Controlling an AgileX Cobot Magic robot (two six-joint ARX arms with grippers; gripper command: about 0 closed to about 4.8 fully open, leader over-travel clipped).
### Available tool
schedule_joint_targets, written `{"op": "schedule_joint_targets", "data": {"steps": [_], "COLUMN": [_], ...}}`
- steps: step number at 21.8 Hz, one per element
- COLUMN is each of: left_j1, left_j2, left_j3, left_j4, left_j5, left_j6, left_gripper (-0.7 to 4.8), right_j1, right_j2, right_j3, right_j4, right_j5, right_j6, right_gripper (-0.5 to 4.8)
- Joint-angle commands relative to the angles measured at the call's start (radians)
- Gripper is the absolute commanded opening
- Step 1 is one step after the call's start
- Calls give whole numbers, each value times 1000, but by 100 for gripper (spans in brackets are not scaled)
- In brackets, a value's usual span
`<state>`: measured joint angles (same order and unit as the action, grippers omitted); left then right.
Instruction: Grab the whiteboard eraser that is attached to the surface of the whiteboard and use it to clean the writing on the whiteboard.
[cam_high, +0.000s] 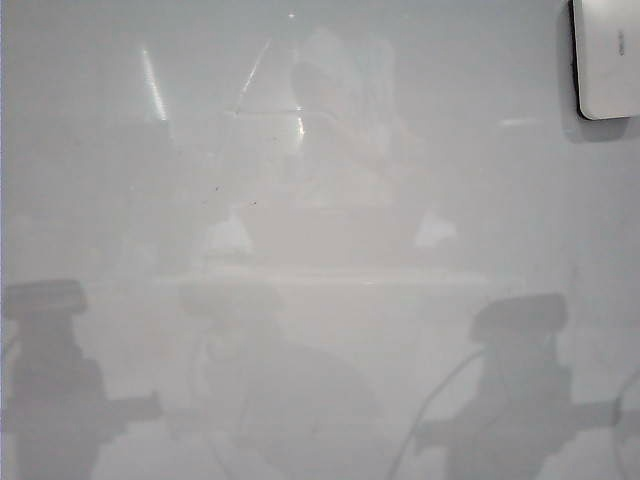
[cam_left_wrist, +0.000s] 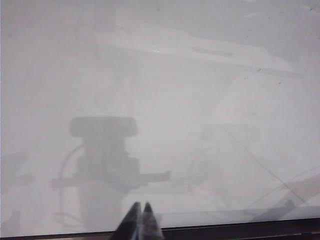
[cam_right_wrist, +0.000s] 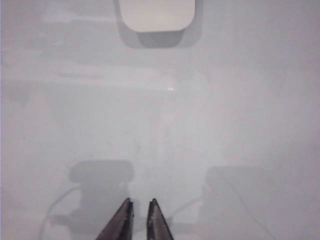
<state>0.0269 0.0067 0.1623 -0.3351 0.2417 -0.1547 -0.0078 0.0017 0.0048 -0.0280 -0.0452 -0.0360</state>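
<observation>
The whiteboard (cam_high: 320, 300) shows no blue writing in any view, only grey reflections, so the wiping seems done. The whiteboard eraser (cam_high: 608, 55) sits attached at the board's upper right corner in the exterior view. The right pincer (cam_right_wrist: 139, 220) is empty, its jaws narrow, well apart from the eraser (cam_right_wrist: 156, 15). The left pincer (cam_left_wrist: 140, 222) is closed and empty. I judge no further move is needed.

The left hand (cam_left_wrist: 140, 209) hangs over the whiteboard (cam_left_wrist: 165, 75) near its dark edge, its two fingertips pressed together with nothing between them. The right hand (cam_right_wrist: 139, 204) hangs over the same board, well apart from the whiteboard eraser (cam_right_wrist: 156, 15), its fingers nearly closed with a narrow empty gap.
</observation>
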Motion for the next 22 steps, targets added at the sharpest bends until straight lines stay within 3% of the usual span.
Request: {"op": "schedule_joint_targets", "data": {"steps": [1,19,22], "left_j1": [-1,-1,0], "left_j2": [0,0,0], "left_j3": [3,3,-19], "left_j4": [7,7,45], "left_j5": [-2,-2,-70], "left_j6": [-3,-2,90], "left_gripper": [-6,-5,-5], "right_j1": [-29,-42,-42], "right_j2": [-2,-2,-2], "right_j3": [-4,-4,-4], "right_j4": [5,2,2], "right_j5": [2,1,0], "right_j6": [0,6,6], "right_gripper": [58,58,58]}}
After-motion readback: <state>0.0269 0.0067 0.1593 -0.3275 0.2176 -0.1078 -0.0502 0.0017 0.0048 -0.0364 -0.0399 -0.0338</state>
